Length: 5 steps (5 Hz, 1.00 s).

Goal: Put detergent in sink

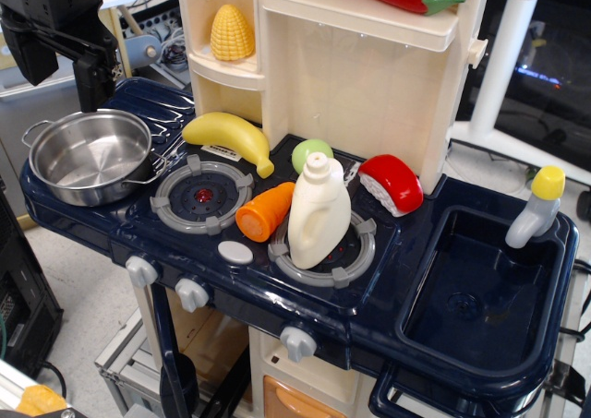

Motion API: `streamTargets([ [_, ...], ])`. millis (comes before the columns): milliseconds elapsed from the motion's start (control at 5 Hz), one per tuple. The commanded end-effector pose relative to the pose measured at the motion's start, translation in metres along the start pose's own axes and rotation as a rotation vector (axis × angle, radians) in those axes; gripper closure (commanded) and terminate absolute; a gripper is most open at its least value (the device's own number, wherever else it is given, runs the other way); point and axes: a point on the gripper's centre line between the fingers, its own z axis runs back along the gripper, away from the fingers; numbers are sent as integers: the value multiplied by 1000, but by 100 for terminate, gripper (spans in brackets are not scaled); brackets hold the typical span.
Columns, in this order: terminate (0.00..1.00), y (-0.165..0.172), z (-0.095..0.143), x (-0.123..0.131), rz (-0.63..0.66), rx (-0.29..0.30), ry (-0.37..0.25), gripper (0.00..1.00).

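Note:
The detergent (319,217), a cream-white jug bottle with a round cap, stands upright on the right burner (346,266) of the toy stove. The sink (480,293), a deep navy-blue basin with a round drain, is to its right and holds nothing. My gripper (90,77) is black and hangs at the top left, above the steel pot and far from the bottle. Its fingers are dark against the background, but they are open. Nothing shows in them.
A steel pot (88,155) sits at the left. A banana (226,137), an orange carrot (265,210), a green ball (312,153) and a red-and-white toy (392,183) surround the bottle. A grey faucet with a yellow top (536,206) stands behind the sink. Corn (232,32) is on the shelf.

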Motion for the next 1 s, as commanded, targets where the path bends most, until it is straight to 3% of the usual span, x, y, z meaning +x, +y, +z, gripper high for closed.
streamTargets([
  [0, 0, 0, 0, 0, 0, 0, 0, 0],
  [200, 0, -39, 52, -13, 25, 46, -16, 0],
  [400, 0, -78, 95, -20, 40, 45, -16, 0],
  [600, 0, -111, 114, -16, 24, -21, -59, 0],
  [800, 0, -147, 114, -12, 34, -45, -78, 0],
])
